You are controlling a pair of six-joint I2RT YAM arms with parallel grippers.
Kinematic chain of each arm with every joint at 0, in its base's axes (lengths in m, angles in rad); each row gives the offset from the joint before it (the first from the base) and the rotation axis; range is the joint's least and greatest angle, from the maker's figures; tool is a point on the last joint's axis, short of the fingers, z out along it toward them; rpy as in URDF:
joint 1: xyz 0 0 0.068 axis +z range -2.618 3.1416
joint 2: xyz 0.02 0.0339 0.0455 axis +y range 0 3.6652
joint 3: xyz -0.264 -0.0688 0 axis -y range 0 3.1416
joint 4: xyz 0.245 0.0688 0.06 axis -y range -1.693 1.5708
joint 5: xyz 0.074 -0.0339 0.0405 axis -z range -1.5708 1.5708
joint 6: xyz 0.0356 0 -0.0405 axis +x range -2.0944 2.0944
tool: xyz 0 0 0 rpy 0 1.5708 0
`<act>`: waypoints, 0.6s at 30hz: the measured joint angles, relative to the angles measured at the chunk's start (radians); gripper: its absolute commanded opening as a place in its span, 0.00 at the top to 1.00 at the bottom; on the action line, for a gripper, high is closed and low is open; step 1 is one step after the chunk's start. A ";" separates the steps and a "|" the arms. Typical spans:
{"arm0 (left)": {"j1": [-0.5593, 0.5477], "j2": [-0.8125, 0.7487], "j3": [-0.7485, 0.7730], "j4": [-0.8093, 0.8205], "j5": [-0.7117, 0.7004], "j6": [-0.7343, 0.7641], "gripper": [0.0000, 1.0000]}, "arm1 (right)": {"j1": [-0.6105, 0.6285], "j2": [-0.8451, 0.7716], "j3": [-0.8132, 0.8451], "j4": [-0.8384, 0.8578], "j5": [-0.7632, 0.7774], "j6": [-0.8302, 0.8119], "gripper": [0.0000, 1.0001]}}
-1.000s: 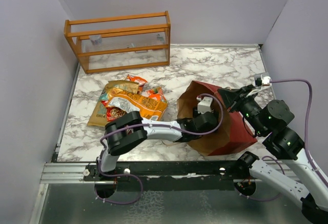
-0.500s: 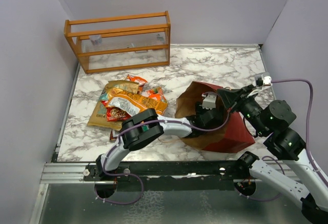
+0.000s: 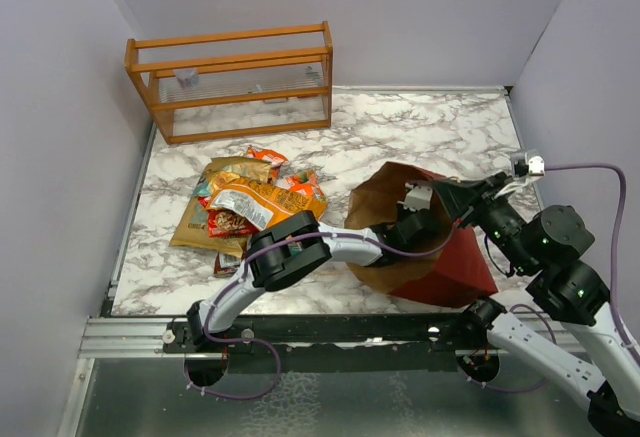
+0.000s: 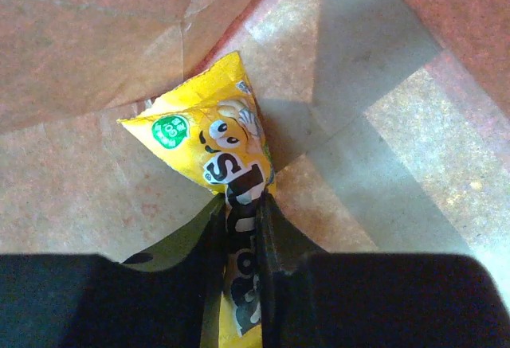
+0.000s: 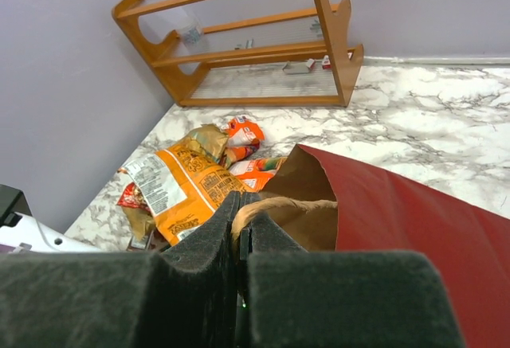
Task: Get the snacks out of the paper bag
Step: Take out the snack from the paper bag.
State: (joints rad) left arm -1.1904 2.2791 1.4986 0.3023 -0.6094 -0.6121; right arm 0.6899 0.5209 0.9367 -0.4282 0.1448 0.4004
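A dark red paper carrier bag (image 3: 458, 269) with a brown kraft inside is seen lying on its side at about four o'clock on the white marble-patterned table (image 3: 420, 127). Its open mouth is turned toward nine o'clock in the overhead view.

The left gripper (image 4: 241, 205) is reached deep into the bag through that mouth. Its two fingers are drawn nearly together and clamped on the lower part of a yellow crinkly packet (image 4: 209, 134). The packet is printed with a cartoon face and a green round badge, and its free end is pointed toward eleven o'clock in the left wrist view. It is seen against the bag's creased brown paper.

The right gripper (image 5: 239, 206) is placed at the bag's upper rim, at about two o'clock of the mouth as seen from above. Its padded fingers are pressed almost closed, with a fold of the brown rim pinched between them.

A heap of orange, red and gold crinkly packets (image 3: 250, 202) is spread on the table at nine o'clock, just beside the bag's mouth. An orange wooden rack (image 3: 235, 82) is stood at eleven o'clock, against the back wall.
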 measured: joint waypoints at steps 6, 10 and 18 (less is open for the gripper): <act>0.000 -0.095 -0.091 0.005 0.028 0.044 0.92 | 0.000 -0.024 0.000 -0.010 0.002 0.011 0.98; 0.004 -0.221 -0.204 0.011 0.080 0.053 0.93 | 0.000 -0.045 0.000 -0.010 0.013 0.014 0.98; 0.008 -0.431 -0.357 0.018 0.245 0.045 0.95 | 0.000 -0.050 0.000 -0.017 0.065 0.013 0.98</act>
State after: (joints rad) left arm -1.1820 1.8484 1.1412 0.3202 -0.3641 -0.5674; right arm 0.6899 0.4709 0.9367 -0.4450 0.2096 0.4133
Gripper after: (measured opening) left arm 0.142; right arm 0.023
